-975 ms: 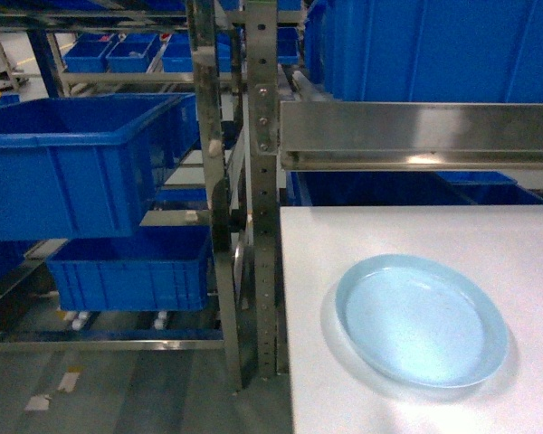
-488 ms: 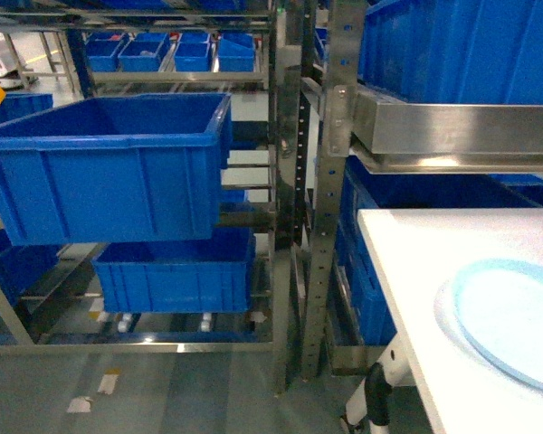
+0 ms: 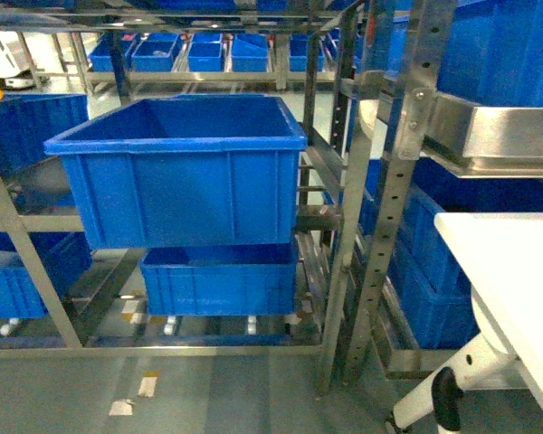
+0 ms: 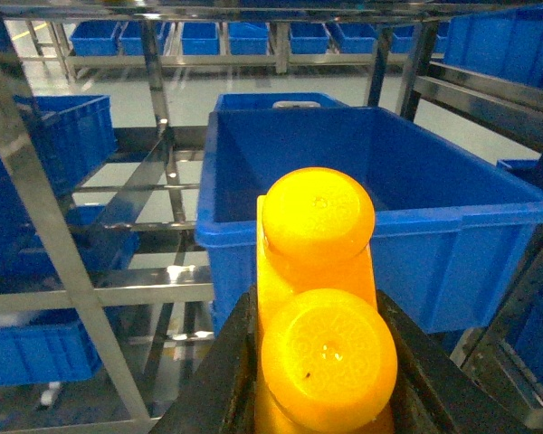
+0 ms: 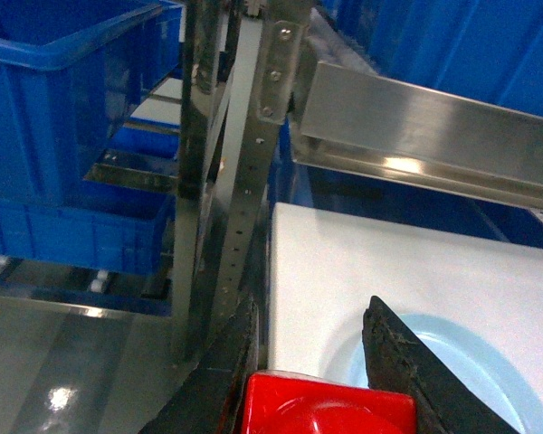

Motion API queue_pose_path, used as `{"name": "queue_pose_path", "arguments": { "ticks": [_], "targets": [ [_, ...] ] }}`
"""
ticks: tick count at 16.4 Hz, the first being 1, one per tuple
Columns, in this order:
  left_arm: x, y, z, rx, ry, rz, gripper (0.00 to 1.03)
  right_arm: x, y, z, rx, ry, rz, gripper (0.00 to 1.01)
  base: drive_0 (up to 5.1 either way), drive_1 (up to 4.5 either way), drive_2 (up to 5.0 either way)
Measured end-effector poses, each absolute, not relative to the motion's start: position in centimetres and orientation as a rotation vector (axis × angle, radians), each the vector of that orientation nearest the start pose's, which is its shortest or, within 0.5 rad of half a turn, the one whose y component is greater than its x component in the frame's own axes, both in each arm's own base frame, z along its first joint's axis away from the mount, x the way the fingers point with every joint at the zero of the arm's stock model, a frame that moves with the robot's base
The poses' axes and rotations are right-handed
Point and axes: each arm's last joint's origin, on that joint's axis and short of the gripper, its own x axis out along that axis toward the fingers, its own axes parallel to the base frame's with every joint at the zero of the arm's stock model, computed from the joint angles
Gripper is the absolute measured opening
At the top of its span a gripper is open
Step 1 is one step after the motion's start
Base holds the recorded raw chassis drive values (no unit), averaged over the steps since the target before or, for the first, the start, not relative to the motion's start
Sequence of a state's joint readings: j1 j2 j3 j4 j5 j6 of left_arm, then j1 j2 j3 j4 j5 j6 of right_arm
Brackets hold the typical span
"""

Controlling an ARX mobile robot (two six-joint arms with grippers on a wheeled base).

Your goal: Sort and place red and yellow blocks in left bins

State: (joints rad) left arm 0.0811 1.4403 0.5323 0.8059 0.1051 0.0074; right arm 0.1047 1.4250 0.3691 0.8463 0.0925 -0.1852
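In the left wrist view a yellow block (image 4: pixel 317 298) with two round studs sits between black fingers (image 4: pixel 228 380); my left gripper (image 4: pixel 319 366) is shut on it. It hovers just in front of a large deep blue bin (image 4: pixel 371 231), which looks empty. The red block (image 5: pixel 326 411) is clamped in my right gripper (image 5: pixel 312 312), above the white table's left edge. The head view shows that upper bin (image 3: pixel 181 181) on a steel rack, with a second blue bin (image 3: pixel 219 280) under it. The white table's leg appears at the lower right of the head view.
Steel rack uprights (image 3: pixel 394 181) stand between the bins and the white table (image 3: pixel 511 262). A pale blue plate (image 5: pixel 471 362) lies on the table (image 5: pixel 362 253) beside the right gripper. More blue crates (image 3: pixel 18 271) fill the shelves at left, right and far back.
The head view has swung left: the table and plate slid off to the right, and the rack with the two blue bins moved to the centre.
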Motion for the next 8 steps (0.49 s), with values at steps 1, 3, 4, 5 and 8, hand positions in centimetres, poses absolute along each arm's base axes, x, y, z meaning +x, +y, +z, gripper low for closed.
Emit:
{"name": "queue_pose_path", "arguments": {
  "ticks": [1, 3, 4, 5, 8],
  "targets": [
    [27.90, 1.98, 19.90, -0.002, 0.103, -0.023, 0.27, 24.79, 2.34, 16.04, -0.206, 0.211, 0.032, 0.29, -4.9, 2.45, 2.5],
    [27.91, 2.02, 19.94, -0.002, 0.099, -0.022, 0.27, 24.79, 2.34, 16.13, -0.205, 0.204, 0.031, 0.29, -4.8, 2.52, 2.5],
    [27.90, 2.01, 19.93, -0.002, 0.101, -0.023, 0.27, 24.79, 2.33, 16.06, -0.205, 0.209, 0.031, 0.29, -4.8, 2.57, 2.6],
    [27.91, 1.96, 19.91, -0.002, 0.103, -0.025, 0.27, 24.80, 2.34, 16.12, -0.205, 0.204, 0.031, 0.29, -4.9, 2.44, 2.4],
    [27.90, 2.02, 19.91, -0.002, 0.103, -0.022, 0.27, 24.79, 2.34, 16.09, -0.205, 0.206, 0.033, 0.29, -5.0, 2.34, 2.3]
  ]
}}
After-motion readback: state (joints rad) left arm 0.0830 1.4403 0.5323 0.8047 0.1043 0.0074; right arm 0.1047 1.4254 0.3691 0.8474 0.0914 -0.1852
